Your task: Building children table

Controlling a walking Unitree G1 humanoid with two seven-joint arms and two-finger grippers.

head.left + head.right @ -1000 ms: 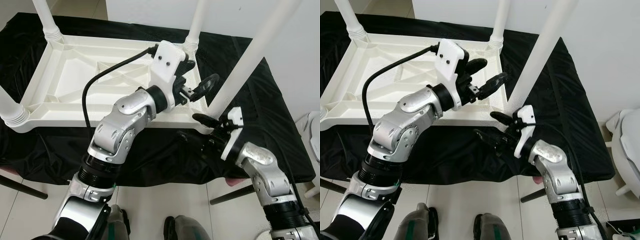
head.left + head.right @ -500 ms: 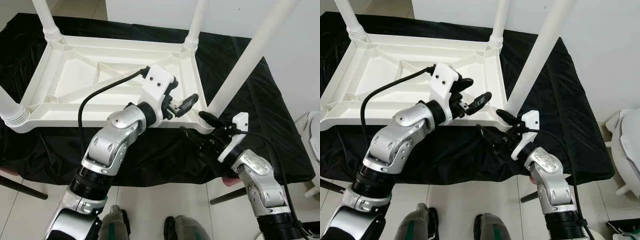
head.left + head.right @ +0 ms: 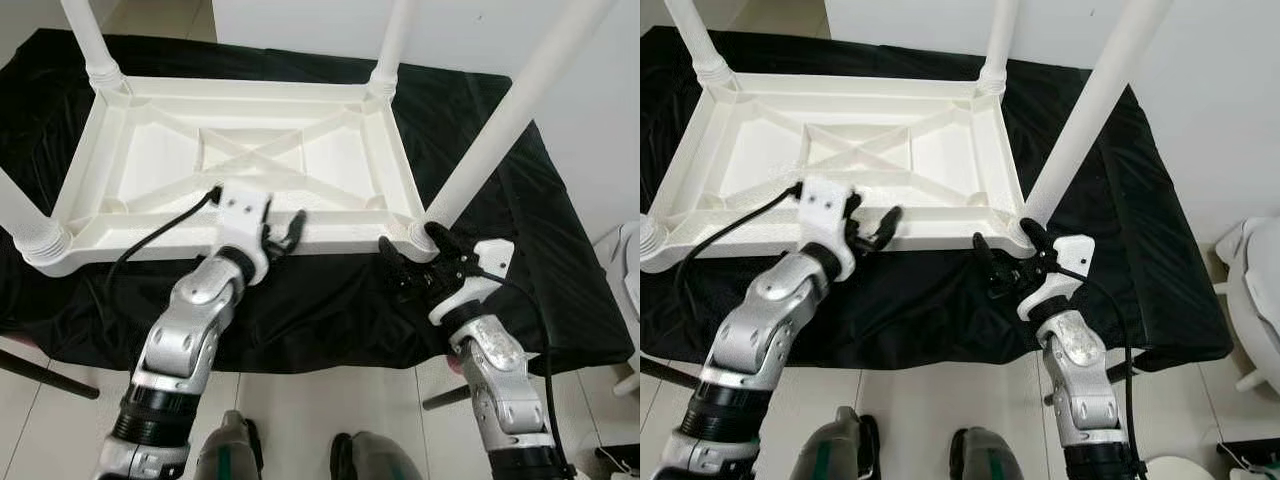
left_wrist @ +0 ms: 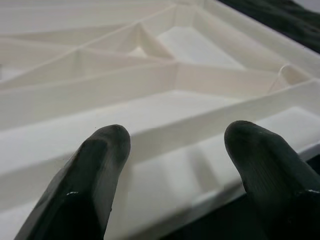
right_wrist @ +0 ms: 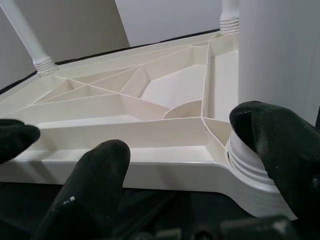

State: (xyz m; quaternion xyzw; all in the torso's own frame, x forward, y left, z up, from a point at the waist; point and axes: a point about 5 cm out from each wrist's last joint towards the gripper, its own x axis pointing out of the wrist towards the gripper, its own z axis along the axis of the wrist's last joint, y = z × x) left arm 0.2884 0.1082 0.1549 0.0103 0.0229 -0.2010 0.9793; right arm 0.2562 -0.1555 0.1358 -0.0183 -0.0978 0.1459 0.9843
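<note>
- Left eye view: the left gripper (image 3: 285, 236) sits at the near long rim of the white plastic table (image 3: 250, 150), its two black fingers (image 4: 100, 165) spread apart and released, grasping nothing; the wrist view shows the rim and ribbed underside between and beyond the fingertips.
- Whether those fingertips touch the rim cannot be told.
- Further right, the right gripper (image 3: 415, 262) hovers at the table's near right corner, jaws wide and unclenched, one finger (image 5: 272, 145) just beside the threaded base of the near right leg (image 3: 510, 110), the other (image 5: 95, 180) in front of the rim.
- The table lies upside down on a black cloth (image 3: 520, 240), its long axis running left to right across the view, its legs pointing up.
- It is glossy white, with a rectangular frame, diagonal cross ribs around a central panel, and round white legs screwed into ribbed sockets at the corners.
</note>
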